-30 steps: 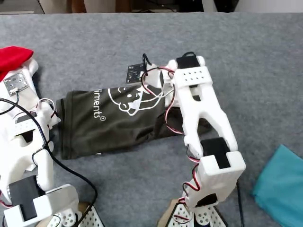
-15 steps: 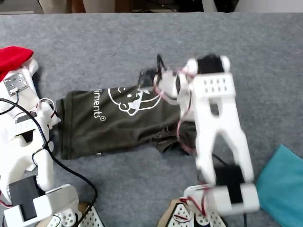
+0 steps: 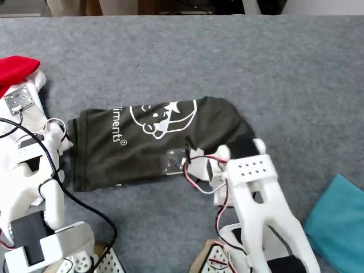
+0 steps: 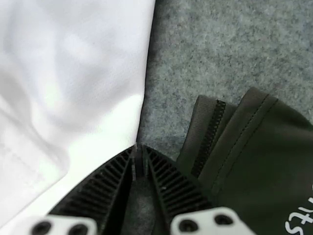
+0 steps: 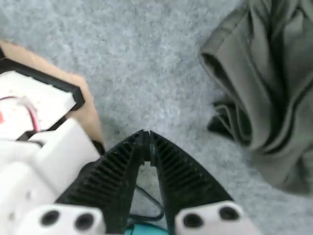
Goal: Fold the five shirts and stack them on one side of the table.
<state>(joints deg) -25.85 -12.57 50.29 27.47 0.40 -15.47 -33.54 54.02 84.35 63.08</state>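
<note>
A dark olive shirt [image 3: 142,142] with a white print lies folded in the middle of the grey table. My right arm [image 3: 250,176] is at the shirt's near right corner. Its gripper [image 5: 145,135] is shut and holds nothing, hanging over bare table beside the shirt's bunched edge [image 5: 254,93]. My left arm [image 3: 34,159] rests at the table's left side on a white shirt [image 4: 63,73]. Its gripper [image 4: 139,151] is shut just off the dark shirt's hem [image 4: 230,147]. A red shirt [image 3: 16,68] lies at the far left and a teal shirt [image 3: 338,222] at the near right.
The arm bases [image 3: 227,259] and cables sit along the table's near edge, with a cardboard piece [image 5: 58,83] under the right base. Open grey table [image 3: 273,62] stretches across the back and the right.
My right arm has drawn back from over the shirt's far edge to its near right corner. The shirt's right end now lies uncovered as a rounded fold. The left arm stayed still.
</note>
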